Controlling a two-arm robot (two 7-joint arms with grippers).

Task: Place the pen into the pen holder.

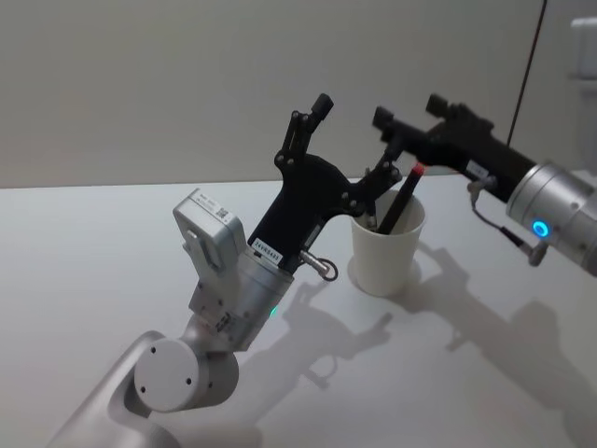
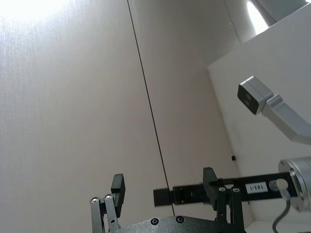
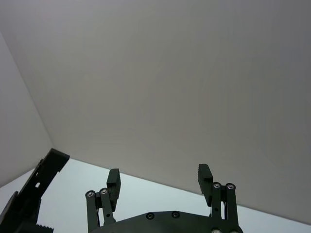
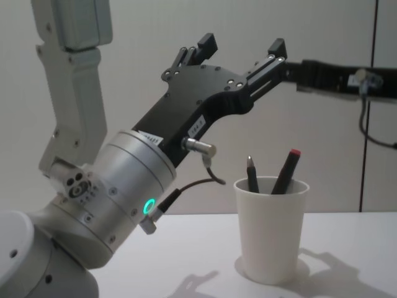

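— While the pen holder (image 4: 272, 226) stands upright on the white table (image 1: 112, 243), where do the hands sit?

— Left hand (image 4: 242, 46): raised above and just left of the cup, fingers spread wide, empty. Right hand (image 1: 384, 119): up and to the right of the cup, fingers apart, empty.

— Contents?

— Item one: pen (image 4: 286, 171), dark barrel, red cap, leaning against the rim. Item two: second pen (image 4: 252, 174), dark, slim, pointed tip up. Both stand inside, well below the left hand, touching neither hand.

— Materials?

— Cup: plain white paper, rolled rim, tapering to the base. Hands: matt black metal linkages on brushed silver wrists. Table: smooth, matt.
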